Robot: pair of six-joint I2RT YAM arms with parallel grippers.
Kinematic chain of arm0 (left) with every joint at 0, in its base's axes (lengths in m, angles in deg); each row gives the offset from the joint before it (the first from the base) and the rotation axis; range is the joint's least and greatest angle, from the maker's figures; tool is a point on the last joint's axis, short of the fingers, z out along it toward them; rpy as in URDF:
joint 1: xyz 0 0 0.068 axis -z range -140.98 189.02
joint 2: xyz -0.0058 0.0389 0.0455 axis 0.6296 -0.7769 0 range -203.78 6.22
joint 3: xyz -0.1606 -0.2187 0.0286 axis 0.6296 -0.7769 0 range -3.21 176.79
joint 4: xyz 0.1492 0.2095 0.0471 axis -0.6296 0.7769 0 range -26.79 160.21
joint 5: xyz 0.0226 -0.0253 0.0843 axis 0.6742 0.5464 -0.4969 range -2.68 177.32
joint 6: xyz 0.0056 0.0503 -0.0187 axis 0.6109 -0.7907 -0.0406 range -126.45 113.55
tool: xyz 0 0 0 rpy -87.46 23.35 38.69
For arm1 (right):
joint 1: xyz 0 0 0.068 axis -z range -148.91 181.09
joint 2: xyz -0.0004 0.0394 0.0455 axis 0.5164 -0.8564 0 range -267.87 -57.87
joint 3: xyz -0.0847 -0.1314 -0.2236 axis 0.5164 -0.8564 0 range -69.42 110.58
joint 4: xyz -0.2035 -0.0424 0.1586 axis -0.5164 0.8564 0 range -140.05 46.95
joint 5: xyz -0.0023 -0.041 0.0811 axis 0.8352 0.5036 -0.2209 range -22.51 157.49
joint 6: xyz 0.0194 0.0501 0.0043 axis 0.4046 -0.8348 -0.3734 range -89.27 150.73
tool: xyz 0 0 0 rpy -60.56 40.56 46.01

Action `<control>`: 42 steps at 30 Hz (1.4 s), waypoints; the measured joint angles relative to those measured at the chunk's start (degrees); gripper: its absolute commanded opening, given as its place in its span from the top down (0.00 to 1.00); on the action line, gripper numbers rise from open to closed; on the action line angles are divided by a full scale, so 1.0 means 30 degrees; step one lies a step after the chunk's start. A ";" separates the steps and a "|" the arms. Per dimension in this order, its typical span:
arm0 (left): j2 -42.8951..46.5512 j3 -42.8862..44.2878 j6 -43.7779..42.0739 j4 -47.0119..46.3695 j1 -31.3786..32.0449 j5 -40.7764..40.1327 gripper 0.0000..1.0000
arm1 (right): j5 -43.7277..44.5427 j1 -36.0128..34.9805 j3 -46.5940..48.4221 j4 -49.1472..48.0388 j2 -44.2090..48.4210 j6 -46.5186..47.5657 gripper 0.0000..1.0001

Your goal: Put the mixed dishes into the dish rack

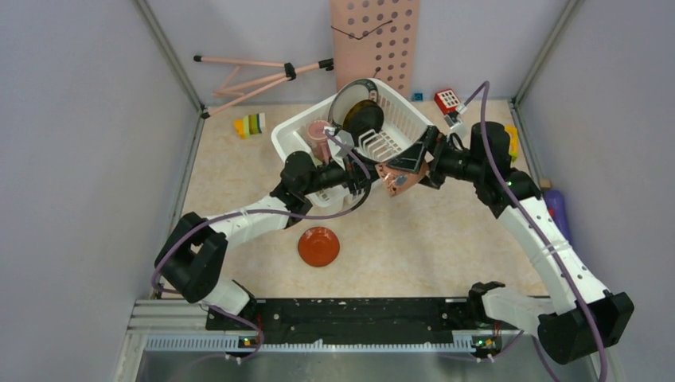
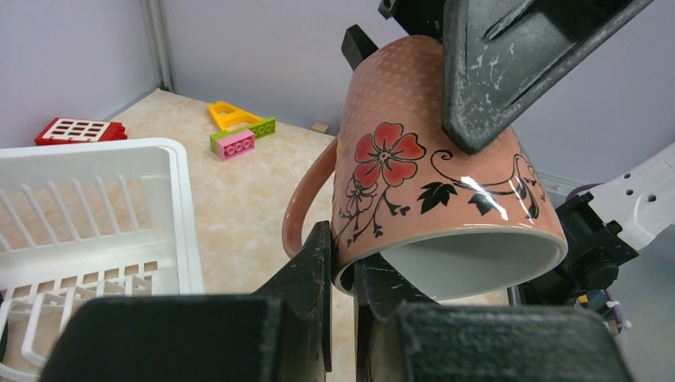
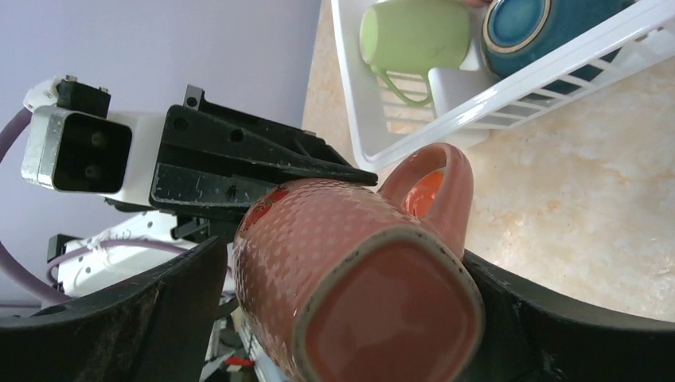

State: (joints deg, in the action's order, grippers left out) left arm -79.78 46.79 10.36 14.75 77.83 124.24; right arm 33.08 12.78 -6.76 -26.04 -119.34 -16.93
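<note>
A pink mug [image 1: 396, 181] with a red flower print hangs in the air in front of the white dish rack [image 1: 296, 134]. My left gripper [image 1: 372, 179] is shut on its rim [image 2: 344, 247], one finger inside and one outside by the handle. My right gripper [image 1: 404, 169] is closing across the mug's body [image 3: 346, 251], with the mug's base facing its camera. The rack holds a teal-rimmed plate [image 1: 350, 99], a black plate [image 1: 364, 118], a pink cup [image 1: 318, 131], a pale-green cup [image 3: 414, 36] and a blue bowl [image 3: 521, 24]. A red saucer [image 1: 319, 246] lies on the table.
A pink perforated board [image 1: 374, 40] leans on the back wall behind the rack. Pink rods [image 1: 263, 72] lie at the back left. Toy blocks [image 1: 251, 125] lie left of the rack and a red block [image 1: 447, 100] lies to its right. A purple object [image 1: 557, 211] lies by the right wall.
</note>
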 measured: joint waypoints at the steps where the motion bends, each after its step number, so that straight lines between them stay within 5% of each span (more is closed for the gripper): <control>1: -0.0080 0.0007 0.0007 -0.0168 0.0000 0.0073 1.00 | -0.0466 0.0044 -0.0007 -0.0015 -0.0219 -0.0044 0.22; 6: -0.0481 0.0095 0.0080 -0.1027 -0.0029 0.0372 0.98 | -0.1122 0.0627 -0.0138 0.0044 -0.0277 -0.0386 0.73; 8: -0.0554 0.0175 0.0168 -0.1275 -0.0044 0.0379 0.86 | -0.1202 0.0743 -0.0138 -0.0022 -0.0248 -0.0495 0.80; 10: -0.0583 0.0197 0.0204 -0.1260 -0.0022 0.0175 0.61 | -0.1195 0.0772 -0.0131 -0.0211 -0.0219 -0.0532 0.87; 13: -0.0583 0.0284 0.0153 -0.0809 0.0095 -0.0750 0.45 | -0.0634 0.0758 -0.0117 -0.0117 -0.0211 -0.0277 0.99; 21: 0.0452 0.0517 -0.0233 0.2623 0.0131 -0.4852 0.02 | 0.2412 0.0736 0.1020 -0.0007 -0.1661 0.0372 1.00; 34: 0.7533 0.0189 0.0699 1.3172 0.0109 -1.3274 0.01 | 0.6696 0.0678 0.4459 -0.1515 -0.6258 0.1756 1.00; 42: 1.0928 -0.3657 0.3126 1.8498 -0.0022 -1.6079 0.02 | 0.9712 -0.0306 0.7541 -0.1421 -1.0469 0.4291 1.00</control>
State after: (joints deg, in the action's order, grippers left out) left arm -46.99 35.82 19.74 70.24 77.76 76.01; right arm 62.21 11.87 15.86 -30.30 -150.75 -4.06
